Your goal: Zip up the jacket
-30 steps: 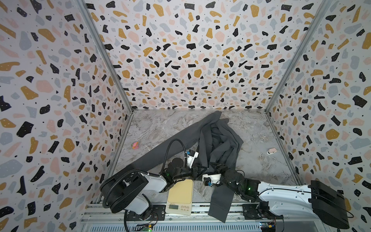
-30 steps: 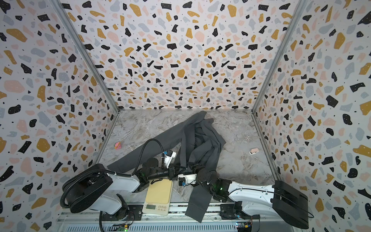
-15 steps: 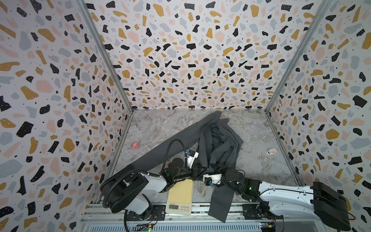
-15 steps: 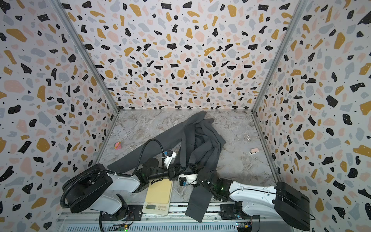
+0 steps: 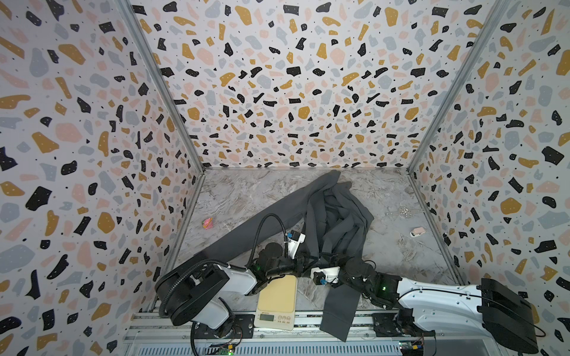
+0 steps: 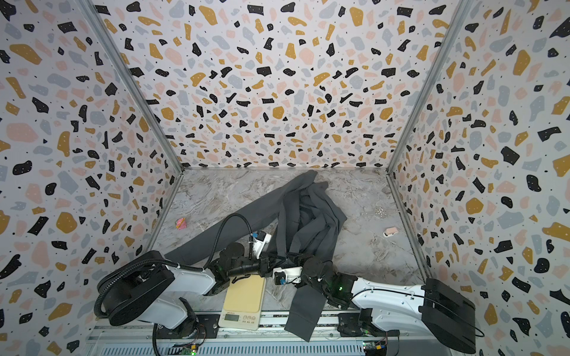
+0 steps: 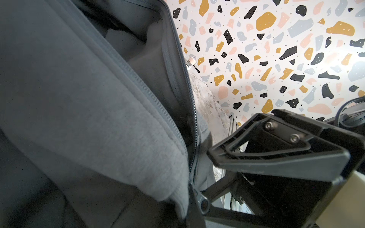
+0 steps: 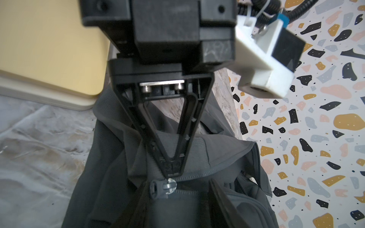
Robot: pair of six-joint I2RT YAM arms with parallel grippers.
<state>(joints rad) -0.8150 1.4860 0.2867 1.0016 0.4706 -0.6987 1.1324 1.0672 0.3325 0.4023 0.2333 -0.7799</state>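
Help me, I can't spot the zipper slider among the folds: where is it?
In the right wrist view the zipper slider sits on the jacket just off the left gripper tips, near the yellow scale.

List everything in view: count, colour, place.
jacket: 1, charcoal, mid-table, part hangs over the front edge
slider: 1, grey, on the jacket's zip
scale: 1, cream, front edge
blob: 1, pink, table's left
block: 1, pink-white, table's right
clear piece: 1, clear, right rear
table: 1, grey marble
walls: 3, terrazzo
left gripper: 1, black, shut on jacket beside slider
right gripper: 1, black, open, flanking slider
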